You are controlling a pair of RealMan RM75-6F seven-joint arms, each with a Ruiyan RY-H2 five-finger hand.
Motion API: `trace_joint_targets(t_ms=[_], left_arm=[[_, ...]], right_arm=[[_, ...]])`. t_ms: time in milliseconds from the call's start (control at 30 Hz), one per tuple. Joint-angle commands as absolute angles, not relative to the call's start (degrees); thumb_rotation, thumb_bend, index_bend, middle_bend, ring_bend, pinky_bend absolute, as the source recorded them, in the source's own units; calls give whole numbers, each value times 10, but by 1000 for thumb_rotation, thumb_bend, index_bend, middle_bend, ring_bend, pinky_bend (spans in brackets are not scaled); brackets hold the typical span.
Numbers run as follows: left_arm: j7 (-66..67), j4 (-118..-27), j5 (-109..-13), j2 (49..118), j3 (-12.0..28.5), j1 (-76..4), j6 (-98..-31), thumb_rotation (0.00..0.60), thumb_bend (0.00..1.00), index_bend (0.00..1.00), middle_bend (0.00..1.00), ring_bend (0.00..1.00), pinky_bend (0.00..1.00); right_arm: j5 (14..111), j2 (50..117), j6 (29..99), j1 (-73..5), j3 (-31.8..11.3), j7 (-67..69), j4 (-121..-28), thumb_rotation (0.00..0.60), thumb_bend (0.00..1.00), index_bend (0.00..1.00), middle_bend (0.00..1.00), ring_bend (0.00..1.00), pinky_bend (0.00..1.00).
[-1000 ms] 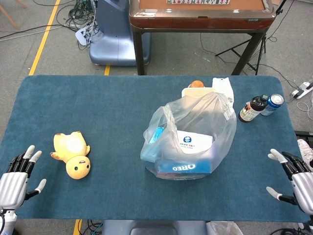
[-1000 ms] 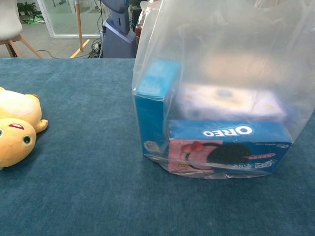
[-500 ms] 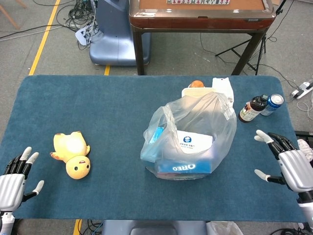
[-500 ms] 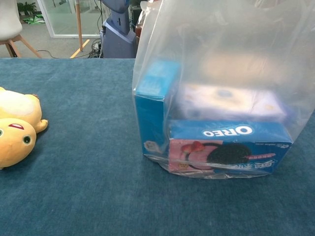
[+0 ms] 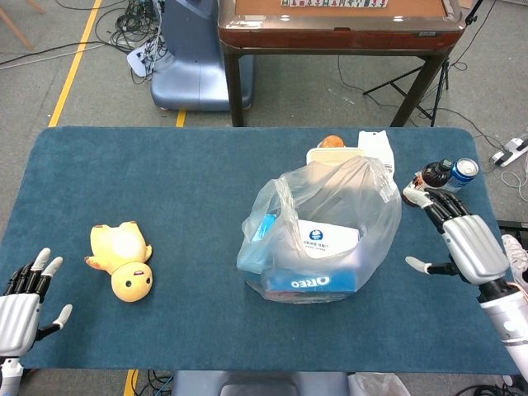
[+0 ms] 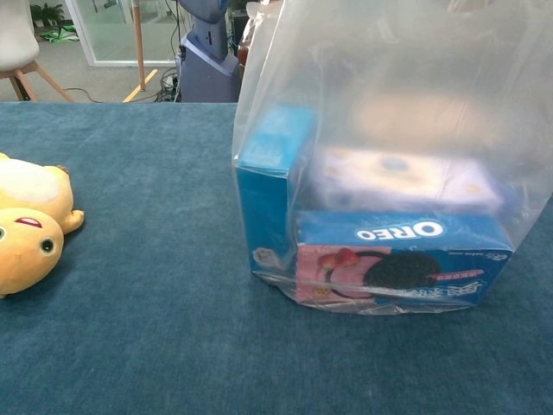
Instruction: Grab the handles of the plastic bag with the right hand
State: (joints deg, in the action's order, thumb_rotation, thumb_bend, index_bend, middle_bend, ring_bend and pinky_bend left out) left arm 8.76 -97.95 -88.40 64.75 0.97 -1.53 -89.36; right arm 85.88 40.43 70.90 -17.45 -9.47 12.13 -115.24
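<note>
A clear plastic bag (image 5: 330,214) stands on the blue table (image 5: 181,190), right of centre, with an Oreo box (image 5: 309,283) and other boxes inside; its handles (image 5: 375,173) hang loose at the top. The chest view shows the bag (image 6: 389,104) close up with the Oreo box (image 6: 402,259). My right hand (image 5: 462,239) hovers open just right of the bag, fingers spread, not touching it. My left hand (image 5: 21,293) is open at the table's front left corner. Neither hand shows in the chest view.
A yellow plush toy (image 5: 124,260) lies at the left, also seen as the plush (image 6: 26,225) in the chest view. Behind the bag sit a white container (image 5: 338,153) with an orange item. A dark bottle (image 5: 429,177) and a can (image 5: 464,171) stand just beyond my right hand.
My right hand has moved up from the front right corner toward the bag, staying open. My left hand has stayed in place at the front left. The bag has not moved.
</note>
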Motion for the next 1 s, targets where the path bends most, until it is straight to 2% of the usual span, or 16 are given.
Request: trace_joint_targets(t_ms=[33, 267, 600, 800, 1000], left_arm=[[88, -981, -883, 647, 10, -16, -893, 600, 266, 104, 0, 64, 92], [92, -983, -882, 648, 12, -18, -890, 600, 266, 105, 0, 64, 92], [91, -990, -879, 642, 12, -15, -892, 600, 266, 106, 0, 64, 92], [89, -993, -877, 638, 11, -12, -894, 600, 266, 106, 0, 64, 92], [91, -996, -881, 636, 11, -12, -895, 600, 266, 107, 0, 64, 92]], right_arm=[[852, 403, 692, -189, -103, 121, -1156, 600, 0, 95, 147, 65, 89], [834, 408, 645, -231, -119, 123, -1154, 600, 0, 95, 147, 65, 89], [858, 463, 612, -279, -127, 147, -1127, 600, 0, 95, 153, 65, 89], [896, 491, 622, -290, -121, 220, -1106, 600, 0, 95, 176, 65, 89], [950, 505, 618, -310, -103, 353, -1085, 600, 0, 95, 187, 65, 89]])
